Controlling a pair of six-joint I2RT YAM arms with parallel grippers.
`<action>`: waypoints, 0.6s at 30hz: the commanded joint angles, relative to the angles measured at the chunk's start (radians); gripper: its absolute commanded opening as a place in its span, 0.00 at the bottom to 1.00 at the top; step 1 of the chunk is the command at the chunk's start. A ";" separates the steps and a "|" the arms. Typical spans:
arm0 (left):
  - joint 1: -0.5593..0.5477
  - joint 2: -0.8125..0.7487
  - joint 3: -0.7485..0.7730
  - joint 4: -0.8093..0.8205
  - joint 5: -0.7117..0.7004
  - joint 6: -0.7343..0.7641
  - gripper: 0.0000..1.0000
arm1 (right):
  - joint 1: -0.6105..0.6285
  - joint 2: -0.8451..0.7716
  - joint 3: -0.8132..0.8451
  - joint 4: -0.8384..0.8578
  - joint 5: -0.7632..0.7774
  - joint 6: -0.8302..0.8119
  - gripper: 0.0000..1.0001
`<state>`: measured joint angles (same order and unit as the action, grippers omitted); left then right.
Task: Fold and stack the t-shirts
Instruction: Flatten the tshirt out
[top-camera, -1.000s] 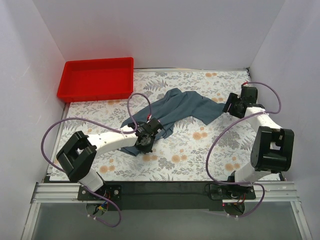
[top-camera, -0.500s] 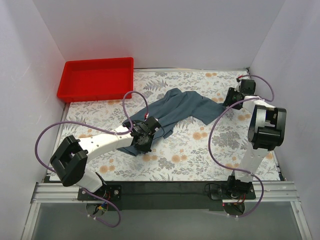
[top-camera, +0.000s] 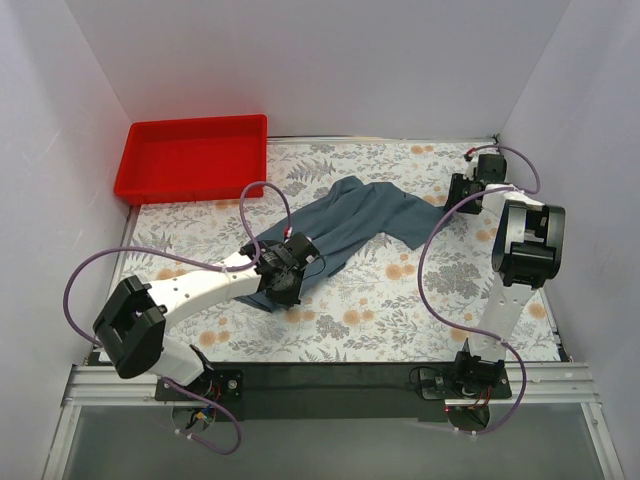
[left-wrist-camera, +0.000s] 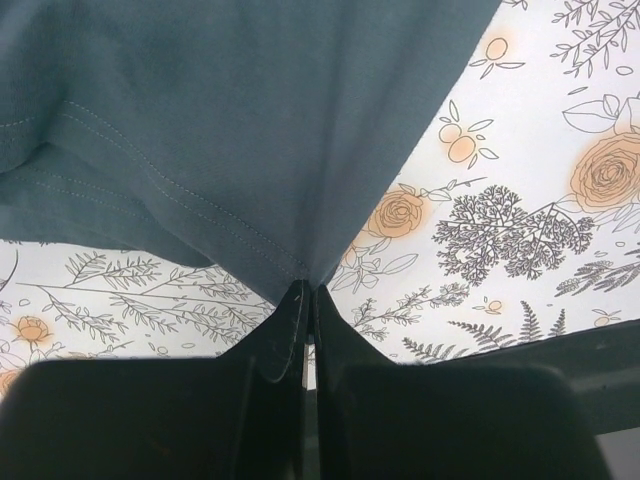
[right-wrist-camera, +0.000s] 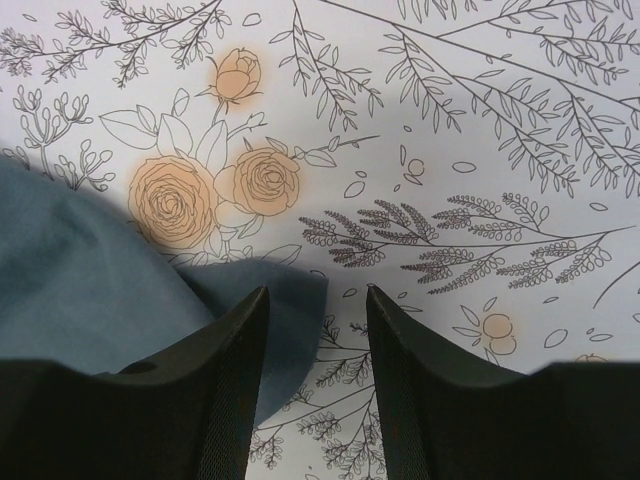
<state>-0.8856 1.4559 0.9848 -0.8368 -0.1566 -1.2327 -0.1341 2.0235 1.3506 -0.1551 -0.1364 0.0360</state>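
The red tray (top-camera: 190, 158) fills the far-left corner of the surface (top-camera: 400, 310), and white walls (top-camera: 380, 60) close its left, far and right edges. The t-shirt (top-camera: 365, 212) lies slantwise across the middle, from the left hand (top-camera: 283, 283) up toward the right hand (top-camera: 462, 195) near the far-right corner. The left arm (top-camera: 200, 285) bars the near-left part; the right arm (top-camera: 520, 260) stands along the right edge. Open room lies along the near edge between the arms, and along the far edge beside the tray.
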 joint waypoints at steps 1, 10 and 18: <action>-0.003 -0.072 0.026 -0.045 0.014 -0.027 0.00 | 0.016 0.035 0.050 -0.052 0.043 -0.060 0.43; -0.003 -0.097 0.018 -0.059 0.022 -0.045 0.00 | 0.073 0.066 0.036 -0.104 0.101 -0.102 0.43; -0.003 -0.112 0.005 -0.048 0.020 -0.048 0.00 | 0.077 0.040 -0.024 -0.135 0.126 -0.087 0.36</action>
<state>-0.8856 1.3911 0.9848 -0.8791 -0.1448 -1.2724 -0.0631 2.0495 1.3827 -0.1795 -0.0212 -0.0559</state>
